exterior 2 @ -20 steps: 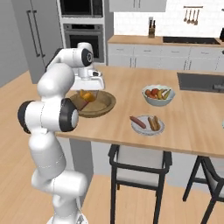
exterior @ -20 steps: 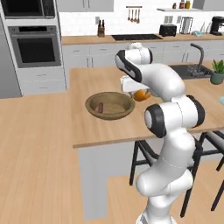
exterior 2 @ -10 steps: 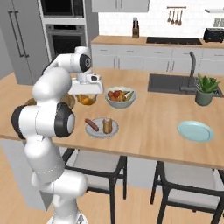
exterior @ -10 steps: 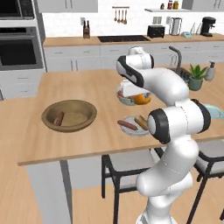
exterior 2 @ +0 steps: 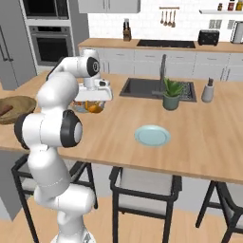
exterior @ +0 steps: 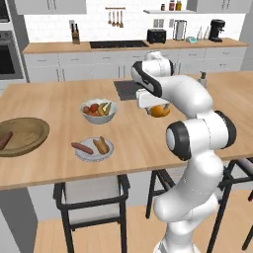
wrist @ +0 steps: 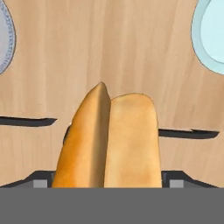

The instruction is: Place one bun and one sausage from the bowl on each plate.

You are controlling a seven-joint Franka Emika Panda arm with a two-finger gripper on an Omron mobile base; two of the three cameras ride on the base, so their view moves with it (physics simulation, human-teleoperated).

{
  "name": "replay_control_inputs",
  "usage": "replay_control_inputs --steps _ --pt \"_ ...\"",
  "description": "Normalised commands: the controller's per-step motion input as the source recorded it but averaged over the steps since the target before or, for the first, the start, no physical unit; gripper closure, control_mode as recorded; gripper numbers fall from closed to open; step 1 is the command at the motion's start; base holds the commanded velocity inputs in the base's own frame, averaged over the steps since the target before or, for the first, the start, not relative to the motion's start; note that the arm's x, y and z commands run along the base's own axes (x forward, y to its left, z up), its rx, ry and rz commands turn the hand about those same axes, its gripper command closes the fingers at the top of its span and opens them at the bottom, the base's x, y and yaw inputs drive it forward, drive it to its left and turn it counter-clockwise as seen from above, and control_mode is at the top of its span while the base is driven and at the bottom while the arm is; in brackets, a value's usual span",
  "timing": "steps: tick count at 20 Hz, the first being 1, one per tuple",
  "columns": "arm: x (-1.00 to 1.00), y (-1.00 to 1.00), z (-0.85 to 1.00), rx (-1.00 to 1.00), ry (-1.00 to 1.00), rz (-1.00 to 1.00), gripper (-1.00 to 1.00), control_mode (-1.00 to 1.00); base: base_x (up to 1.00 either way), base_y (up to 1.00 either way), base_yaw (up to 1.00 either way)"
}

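Note:
My gripper [exterior: 159, 108] is shut on a golden bun [exterior: 160, 111], which hangs a little above the wooden counter. In the hand view the bun [wrist: 111, 140] stands between the jaws, with bare counter under it. The light blue plate [exterior 2: 152, 135] lies bare to the right of the gripper [exterior 2: 94, 105], and its rim [wrist: 210, 39] shows at the hand view's top right. The grey-white plate [exterior: 94, 149] carries a sausage [exterior: 81, 147] and a bun [exterior: 101, 145]. The brown wooden bowl [exterior: 24, 134] at the far left holds a sausage [exterior: 5, 140].
A pale bowl of fruit [exterior: 99, 109] stands behind the grey-white plate. Behind the blue plate are a sink [exterior 2: 156, 88], a potted plant [exterior 2: 172, 93] and a soap dispenser [exterior 2: 207, 90]. Stools stand under the counter's front edge.
The base has driven right along the counter, so the whole scene has slid left. The bun stays in the gripper. The blue plate has come into view.

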Motion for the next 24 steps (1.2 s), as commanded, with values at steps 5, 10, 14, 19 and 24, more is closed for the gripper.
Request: replay_control_inputs --steps 5,10,14,19,24 --pt "0.0 0.0 0.0 0.0 0.0 0.0 1.0 1.0 0.06 -0.93 0.0" --pt "0.3 -0.18 -0.03 0.0 0.12 0.0 1.0 -1.0 0.1 -0.28 0.0" --pt "0.91 -0.03 -0.49 0.0 0.03 -0.01 1.0 -1.0 0.0 0.0 0.0" --pt "0.97 -0.06 -0.65 0.01 0.0 0.0 1.0 -1.0 0.0 0.0 0.0" --pt "0.61 -0.12 -0.94 0.02 -0.15 0.01 1.0 -1.0 0.0 0.0 0.0"
